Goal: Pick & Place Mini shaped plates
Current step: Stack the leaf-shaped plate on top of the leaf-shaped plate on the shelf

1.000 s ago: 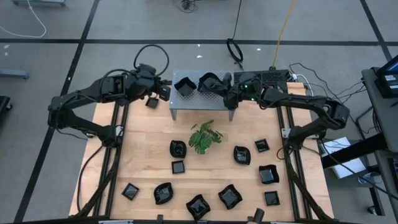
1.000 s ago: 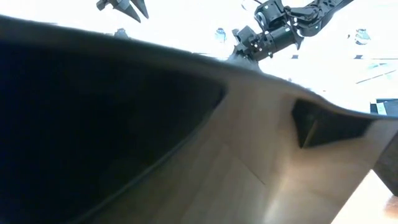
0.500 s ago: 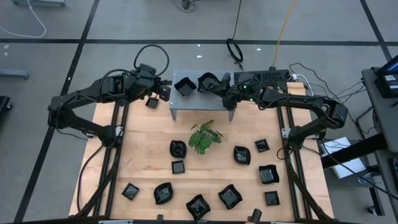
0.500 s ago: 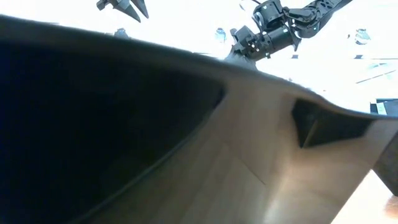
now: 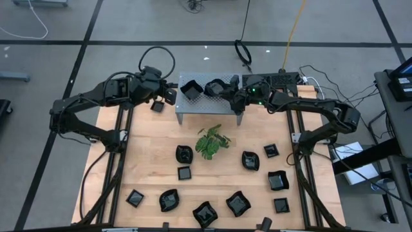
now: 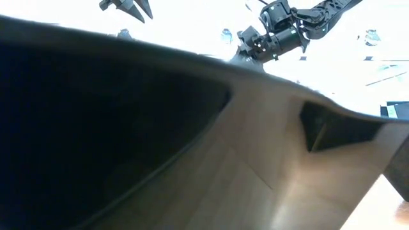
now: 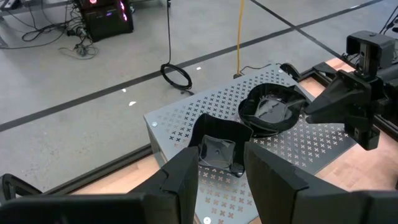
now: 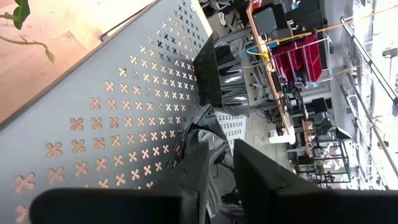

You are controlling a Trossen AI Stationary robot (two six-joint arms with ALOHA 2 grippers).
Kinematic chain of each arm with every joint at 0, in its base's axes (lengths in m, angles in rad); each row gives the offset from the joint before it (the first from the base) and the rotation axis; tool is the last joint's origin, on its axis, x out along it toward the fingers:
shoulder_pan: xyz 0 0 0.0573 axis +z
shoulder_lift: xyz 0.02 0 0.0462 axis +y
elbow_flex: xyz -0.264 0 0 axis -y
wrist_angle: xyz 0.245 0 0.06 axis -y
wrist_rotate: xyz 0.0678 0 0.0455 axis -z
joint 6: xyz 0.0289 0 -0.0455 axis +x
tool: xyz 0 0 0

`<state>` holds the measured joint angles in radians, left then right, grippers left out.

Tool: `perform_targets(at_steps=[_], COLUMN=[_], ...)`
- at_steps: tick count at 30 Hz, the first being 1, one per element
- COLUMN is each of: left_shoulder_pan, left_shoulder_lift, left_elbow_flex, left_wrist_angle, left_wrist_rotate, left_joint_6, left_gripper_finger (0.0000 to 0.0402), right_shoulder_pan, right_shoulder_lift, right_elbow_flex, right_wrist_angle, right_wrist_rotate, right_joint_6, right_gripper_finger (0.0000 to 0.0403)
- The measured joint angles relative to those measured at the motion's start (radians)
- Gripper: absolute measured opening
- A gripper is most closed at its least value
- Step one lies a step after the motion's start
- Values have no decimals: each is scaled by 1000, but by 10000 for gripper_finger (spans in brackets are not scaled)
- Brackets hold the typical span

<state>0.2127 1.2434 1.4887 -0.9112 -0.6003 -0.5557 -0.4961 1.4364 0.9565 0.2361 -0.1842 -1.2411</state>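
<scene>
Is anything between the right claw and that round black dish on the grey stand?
Nothing visible. The right gripper is right at the round dish on the perforated stand, its fingers straddling the rim.

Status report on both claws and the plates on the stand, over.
Right claw opening at round plate on perforated stand. Left claw open, beside stand. Square plate already placed. Nothing blocking.

Robotics lab: floor cables, equipment racks (grey floor).
</scene>
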Motion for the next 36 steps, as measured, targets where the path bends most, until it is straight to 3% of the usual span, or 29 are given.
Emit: perform_targets(at_steps=[8,11,19,25,30,36], left_shoulder_pan=[0,0,0,0,2,20], left_shoulder_lift=[0,0,0,-1,12,66], left_elbow_flex=[0,0,0,-19,-73,-91], left_wrist_angle=[0,0,7,149,320,367], left_wrist_rotate=[0,25,46,130,159,155], left_joint_6=[1,1,20,273,425,506], left_gripper_finger=[131,131,131,131,131,131], right_shoulder_pan=[6,15,3,-33,-54,-67], right_shoulder_lift=[0,-25,-157,-243,-256,-232], right_elbow_flex=[-2,-2,-2,-1,-2,-1], right_wrist_angle=[17,-3,-61,-161,-234,-194], right_wrist_rotate=[75,135,127,128,132,140], right_joint_6=[114,262,762,982,1266,1571], right_gripper_finger=[79,78,80,80,82,129])
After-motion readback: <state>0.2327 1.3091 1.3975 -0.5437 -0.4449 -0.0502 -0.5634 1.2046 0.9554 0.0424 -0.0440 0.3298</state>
